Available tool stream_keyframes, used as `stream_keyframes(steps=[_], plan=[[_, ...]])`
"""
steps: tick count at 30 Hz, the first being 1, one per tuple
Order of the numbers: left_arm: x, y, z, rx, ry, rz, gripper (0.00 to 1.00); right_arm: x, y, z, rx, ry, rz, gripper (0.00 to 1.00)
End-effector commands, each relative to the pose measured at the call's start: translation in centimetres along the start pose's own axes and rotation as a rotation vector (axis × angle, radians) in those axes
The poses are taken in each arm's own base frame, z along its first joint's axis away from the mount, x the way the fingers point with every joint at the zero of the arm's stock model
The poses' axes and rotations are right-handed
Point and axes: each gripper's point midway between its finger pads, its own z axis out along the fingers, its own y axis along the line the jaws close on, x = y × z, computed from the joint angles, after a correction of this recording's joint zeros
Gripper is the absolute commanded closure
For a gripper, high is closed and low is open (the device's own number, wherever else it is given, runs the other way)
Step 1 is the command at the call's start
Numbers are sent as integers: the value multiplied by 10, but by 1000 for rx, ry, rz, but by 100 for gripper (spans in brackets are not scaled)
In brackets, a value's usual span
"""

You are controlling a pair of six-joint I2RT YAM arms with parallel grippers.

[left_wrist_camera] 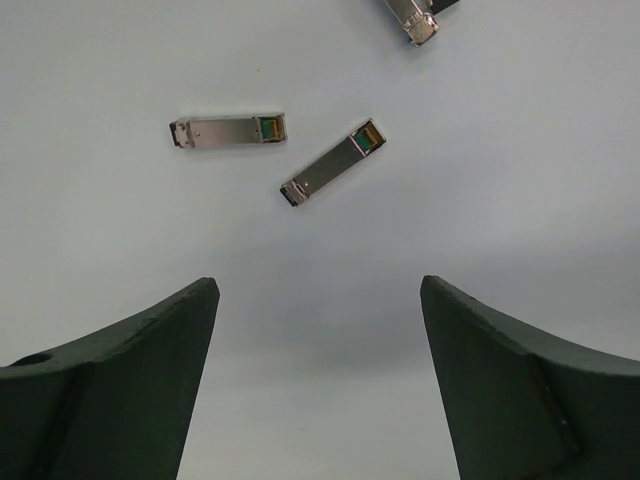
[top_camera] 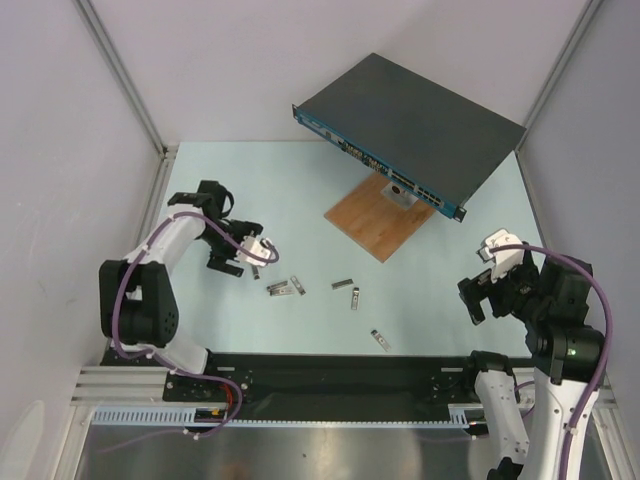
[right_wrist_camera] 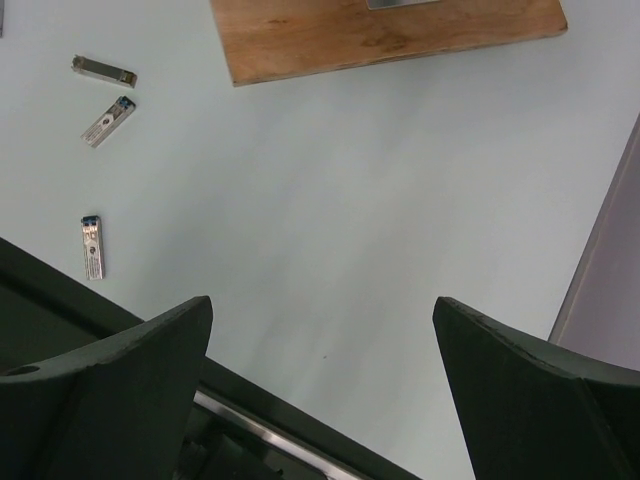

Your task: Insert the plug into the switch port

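Left wrist view showed the left gripper (left_wrist_camera: pixel 318 300), jaws apart and empty, with a small silver metal plug (left_wrist_camera: pixel 333 163) just ahead, lying diagonal to the jaw gap. The right gripper (right_wrist_camera: pixel 322 310), likewise spread empty, was farther off; the flat dark grey metal switch (top_camera: pixel 420 130) sat at the back.

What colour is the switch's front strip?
Blue; the strip shows best from the top external camera.
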Motion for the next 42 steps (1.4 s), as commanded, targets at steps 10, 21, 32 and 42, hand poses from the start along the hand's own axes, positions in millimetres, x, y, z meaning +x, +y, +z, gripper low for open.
stream_keyframes(steps=[10, 21, 32, 42], plan=[[-5, 8, 47, 137, -38, 212, 27, -23, -8, 3, -18, -34, 26, 0], [22, 5, 77, 228, 76, 302, 37, -33, -8, -4, -22, -48, 27, 0], [17, -16, 76, 251, 70, 295, 71, -50, -5, -12, -40, -97, 20, 0], [8, -45, 84, 248, 54, 289, 49, -50, -4, -12, -49, -98, 20, 0]])
